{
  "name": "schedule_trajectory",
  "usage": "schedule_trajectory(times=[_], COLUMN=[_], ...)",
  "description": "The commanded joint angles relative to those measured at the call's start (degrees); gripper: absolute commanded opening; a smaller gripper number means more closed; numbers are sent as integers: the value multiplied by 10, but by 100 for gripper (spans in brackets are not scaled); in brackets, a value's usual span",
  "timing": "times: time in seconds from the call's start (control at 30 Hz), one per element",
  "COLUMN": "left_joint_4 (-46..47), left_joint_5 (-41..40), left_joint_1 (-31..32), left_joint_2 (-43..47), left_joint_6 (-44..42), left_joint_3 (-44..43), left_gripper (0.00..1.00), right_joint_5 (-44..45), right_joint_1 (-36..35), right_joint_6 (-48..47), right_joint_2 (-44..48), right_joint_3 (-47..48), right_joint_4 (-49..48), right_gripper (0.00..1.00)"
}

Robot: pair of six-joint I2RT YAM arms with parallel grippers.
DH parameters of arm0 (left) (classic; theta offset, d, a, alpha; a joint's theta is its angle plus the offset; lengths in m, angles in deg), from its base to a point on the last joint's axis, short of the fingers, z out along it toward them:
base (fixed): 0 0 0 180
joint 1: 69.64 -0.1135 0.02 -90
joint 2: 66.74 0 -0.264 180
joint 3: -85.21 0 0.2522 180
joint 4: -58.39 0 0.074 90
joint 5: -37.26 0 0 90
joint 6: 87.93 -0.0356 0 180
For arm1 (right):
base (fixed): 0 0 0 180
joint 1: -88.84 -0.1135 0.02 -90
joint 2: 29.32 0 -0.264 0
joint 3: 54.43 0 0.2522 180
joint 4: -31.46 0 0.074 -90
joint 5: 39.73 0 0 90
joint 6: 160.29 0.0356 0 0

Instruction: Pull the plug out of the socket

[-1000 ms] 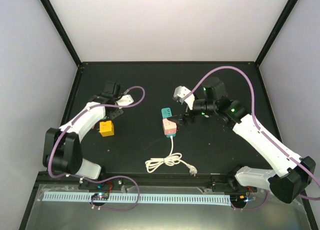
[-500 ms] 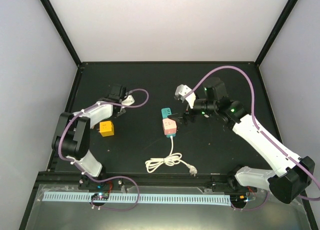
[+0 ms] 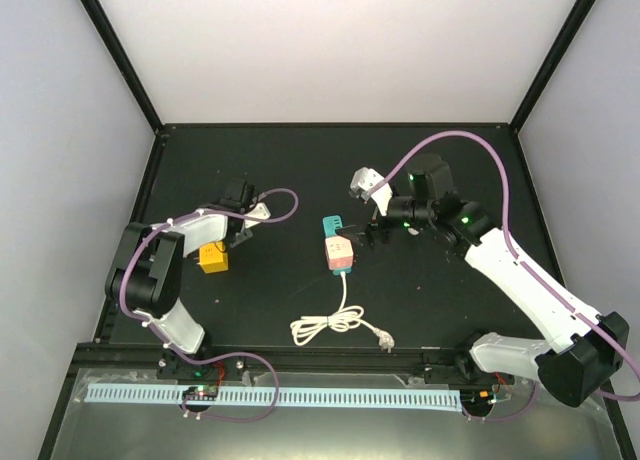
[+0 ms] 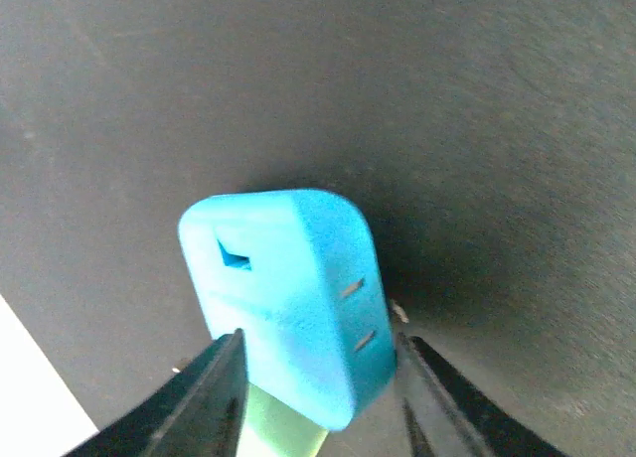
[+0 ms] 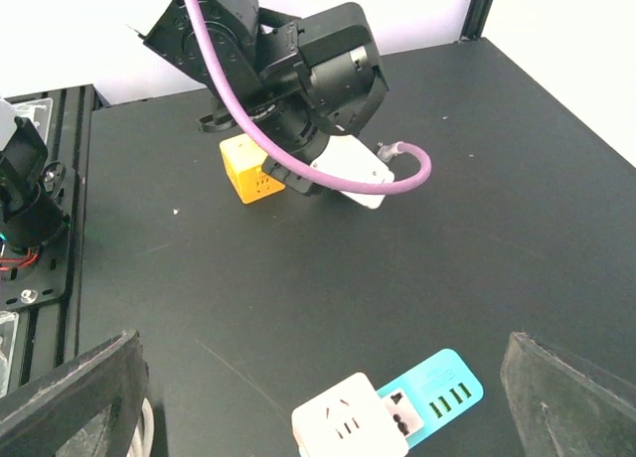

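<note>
A teal socket strip (image 3: 332, 224) lies mid-table with a pink-white cube plug (image 3: 339, 252) seated on its near end. A white cable (image 3: 330, 324) runs from the strip to a coil. In the right wrist view the cube (image 5: 350, 429) and the strip (image 5: 444, 390) lie between my wide-open right fingers. My right gripper (image 3: 366, 238) hovers just right of them, empty. My left gripper (image 3: 229, 242) is over a yellow cube socket (image 3: 212, 257). Its wrist view shows a slotted block (image 4: 288, 288), blue-looking there, between open fingers (image 4: 221, 378).
The cable coil ends in a loose plug (image 3: 383, 340) near the front edge. The left arm's wrist and its purple cable (image 5: 328, 169) stand over the yellow cube (image 5: 248, 175) in the right wrist view. Black frame rails (image 3: 130, 230) border the table.
The left arm has folded inward and its gripper has come down and right to the yellow cube. The right arm, strip and plug have barely moved.
</note>
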Motion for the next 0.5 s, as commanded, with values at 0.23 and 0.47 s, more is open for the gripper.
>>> schedule_trajectory(times=[0.23, 0.47], left_joint_4=[-145, -286], left_joint_5=[137, 443], left_joint_1=[3, 31], left_joint_2=[96, 163], left_joint_6=[47, 65], left_joint_3=[-44, -132], left_gripper=[72, 99], right_joint_5=[4, -42], right_joint_1=[10, 72], right_joint_6=[17, 70], right_joint_2=[-12, -15], right_joint_3=[14, 17], right_joint_4=[-6, -25], right_gripper=[100, 100])
